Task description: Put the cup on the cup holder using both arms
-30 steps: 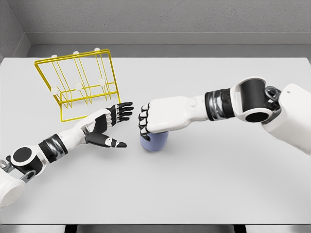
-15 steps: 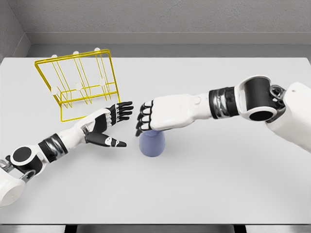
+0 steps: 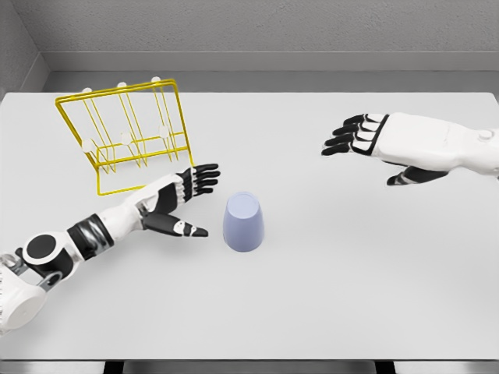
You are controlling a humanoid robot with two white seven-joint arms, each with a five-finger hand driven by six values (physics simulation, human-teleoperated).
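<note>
1. While its fingers are spread and hold nothing, the left hand (image 3: 175, 199) waits palm-in, apparently ready to take the cup.
2. Just beside its fingertips stands the pale lavender plastic cup (image 3: 243, 222), upside down on the white table (image 3: 327, 288).
3. Behind that hand sits the yellow wire cup holder (image 3: 129, 136).
4. Well apart, the right hand (image 3: 390, 144) hovers open and empty.

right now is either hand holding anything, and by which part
Nothing is held. The cup stands alone on the table; the left hand is open beside it, not touching, and the right hand is open, well away to the right.
</note>
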